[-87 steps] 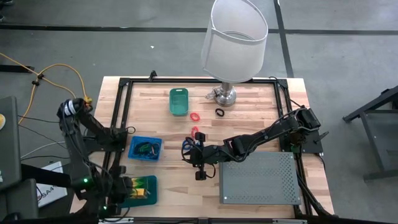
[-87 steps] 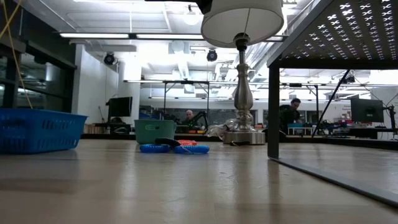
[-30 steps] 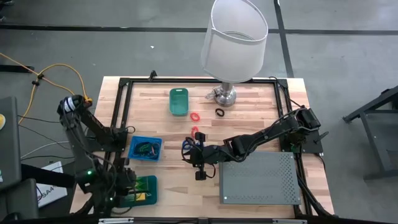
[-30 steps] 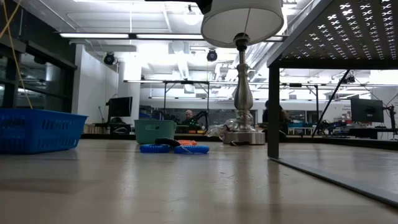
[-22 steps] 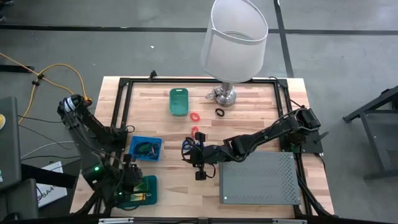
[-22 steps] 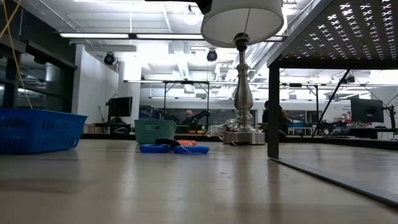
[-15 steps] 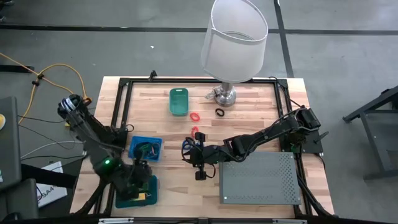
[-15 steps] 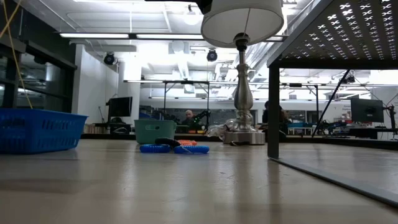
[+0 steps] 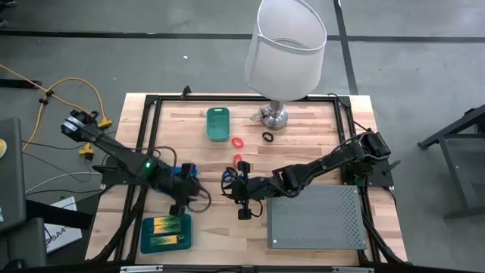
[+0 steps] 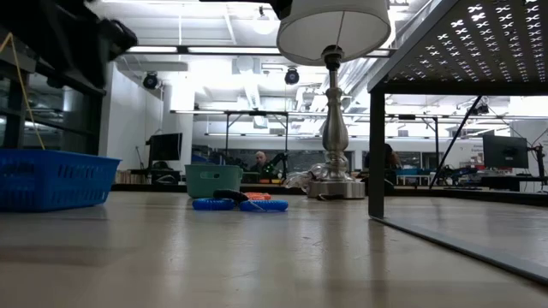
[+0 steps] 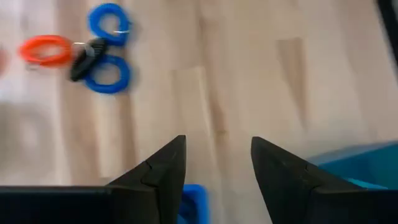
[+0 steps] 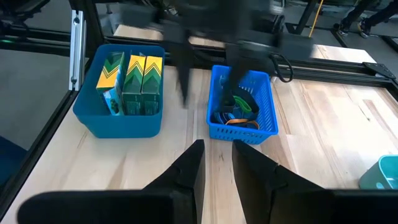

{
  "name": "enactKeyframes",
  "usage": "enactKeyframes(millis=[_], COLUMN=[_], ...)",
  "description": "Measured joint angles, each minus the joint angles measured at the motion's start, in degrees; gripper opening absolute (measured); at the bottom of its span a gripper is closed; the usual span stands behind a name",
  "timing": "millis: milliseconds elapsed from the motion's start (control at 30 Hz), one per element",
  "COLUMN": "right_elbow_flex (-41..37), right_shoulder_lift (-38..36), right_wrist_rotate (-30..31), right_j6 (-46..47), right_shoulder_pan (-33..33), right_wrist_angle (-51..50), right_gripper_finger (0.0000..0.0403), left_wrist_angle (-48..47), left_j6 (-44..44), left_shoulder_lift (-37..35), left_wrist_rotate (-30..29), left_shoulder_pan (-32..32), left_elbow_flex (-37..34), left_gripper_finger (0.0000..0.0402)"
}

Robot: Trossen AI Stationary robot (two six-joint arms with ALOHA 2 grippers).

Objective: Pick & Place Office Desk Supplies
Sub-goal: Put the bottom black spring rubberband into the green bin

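Loops of blue (image 11: 107, 46), one orange-red (image 11: 45, 50) and a dark piece (image 11: 84, 57) lie in a small cluster near the middle of the counter (image 9: 303, 129); in the low view they show as a flat blue-and-red heap (image 10: 238, 204) in front of the green bin (image 10: 213, 180). A red ring (image 9: 238, 142) and a black ring (image 9: 267, 136) lie loose farther back, near the chrome base of the lamp (image 9: 284, 53). Other loops are already in the blue mesh basket (image 12: 264, 127), and the yellow-and-green blocks (image 12: 130, 78) stand packed in the solid blue tub (image 12: 121, 124) beside it.

The left pincer (image 11: 214, 171) hangs over bare wood between the basket and the cluster, empty, its fingers a moderate way apart. The right pincer (image 12: 216, 168) is held high just beside the cluster, against the edge of the grey perforated box (image 9: 314, 220), also empty, with only a narrow gap between its fingers.

The main risk, as I judge it, is crowding: both arms reach toward the same small patch, so a move on the cluster by the left arm could strike the right one. The loops are thin, flat and touching each other, so a closing grip may skid one aside or drag up two at once. The basket rim close under the left arm could also be clipped.
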Motion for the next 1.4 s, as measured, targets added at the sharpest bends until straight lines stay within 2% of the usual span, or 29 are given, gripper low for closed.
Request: enactKeyframes(millis=[267, 500, 633, 733, 867, 1067, 1400], right_elbow_flex=[0.0, 0.0, 0.0, 0.0, 0.0, 0.0, 0.0], right_shoulder_lift=[0.0, 0.0, 0.0, 0.0, 0.0, 0.0, 0.0], right_wrist_rotate=[0.0, 0.0, 0.0, 0.0, 0.0, 0.0, 0.0], right_j6=[0.0, 0.0, 0.0, 0.0, 0.0, 0.0, 0.0], right_shoulder_pan=[0.0, 0.0, 0.0, 0.0, 0.0, 0.0, 0.0], right_wrist_angle=[0.0, 0.0, 0.0, 0.0, 0.0, 0.4, 0.7], right_gripper_finger=[0.0069, 0.0069, 0.0069, 0.0069, 0.0069, 0.0069, 0.0069], left_wrist_angle=[10.3, 20.5, 25.9, 31.4, 37.8, 39.7, 50.0], left_j6=[15.4, 26.0, 29.3, 32.9, 35.9, 35.8, 41.6], left_shoulder_lift=[-4.6, -4.1, -4.1, -4.1, -3.3, 0.7, 10.2], left_wrist_rotate=[1.2, 7.7, 8.5, 12.9, 18.6, 21.1, 25.1], left_shoulder_pan=[10.4, 20.7, 25.6, 28.7, 31.6, 33.9, 36.0], left_elbow_flex=[-7.5, -12.4, -15.7, -18.5, -20.9, -21.0, -20.9], left_gripper_finger=[0.0173, 0.0173, 0.0173, 0.0173, 0.0173, 0.0173, 0.0173])
